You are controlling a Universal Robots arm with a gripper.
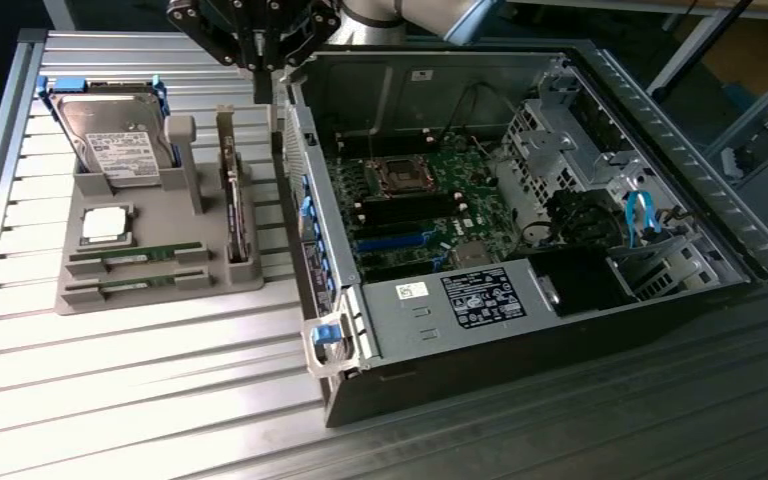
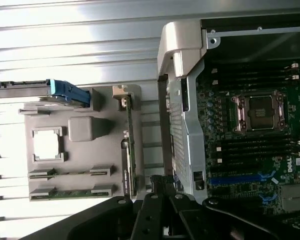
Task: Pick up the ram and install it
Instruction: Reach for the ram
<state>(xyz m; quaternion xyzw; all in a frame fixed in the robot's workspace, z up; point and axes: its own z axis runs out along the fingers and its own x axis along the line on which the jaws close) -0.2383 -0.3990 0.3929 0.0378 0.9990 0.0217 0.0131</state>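
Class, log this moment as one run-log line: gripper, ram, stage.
gripper: jaws shut, empty, near case wall | ram: lying in gray holder, untouched | stage: pickup not begun

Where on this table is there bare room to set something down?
The widest bare patch is the table between the holder and the edge nearest the exterior camera. A thin strip runs along the holder at the exterior view's left. The gap between holder and case is tight, and inside the case is crowded.

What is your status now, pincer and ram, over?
Pincer shut, empty, up beside the computer case. Ram lies in gray holder, untouched. Upright card stands beside it.
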